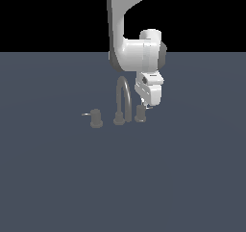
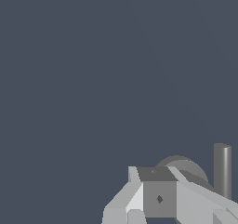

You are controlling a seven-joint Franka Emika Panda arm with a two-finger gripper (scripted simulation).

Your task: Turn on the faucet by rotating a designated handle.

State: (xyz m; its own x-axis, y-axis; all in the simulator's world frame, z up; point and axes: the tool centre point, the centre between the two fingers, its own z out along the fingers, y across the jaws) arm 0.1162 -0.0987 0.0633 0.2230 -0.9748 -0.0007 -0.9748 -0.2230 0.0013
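The largest thing I see is my white arm (image 1: 132, 38), reaching down from the top of the exterior view to the middle of a broad, plain slate-blue desk (image 1: 192, 178). Behind the desk is only flat black; no walls or furniture show.

Next in size is the faucet (image 1: 124, 98), dull grey, standing near the desk's middle, well away from every edge. Its thin arched spout rises between two short knobs.

One knob (image 1: 96, 118) stands apart on the exterior view's left, with a thin pale pin poking sideways from it; I judge the other knob to be the handle I must turn.

The other knob (image 1: 140, 113) sits on the exterior view's right, and my fingers (image 1: 150, 101) hang just above and beside it. I judge the arm is at the correct knob for the task.

In the wrist view the finger tips show in the lower part of the frame, but I cannot tell whether they are apart or together.
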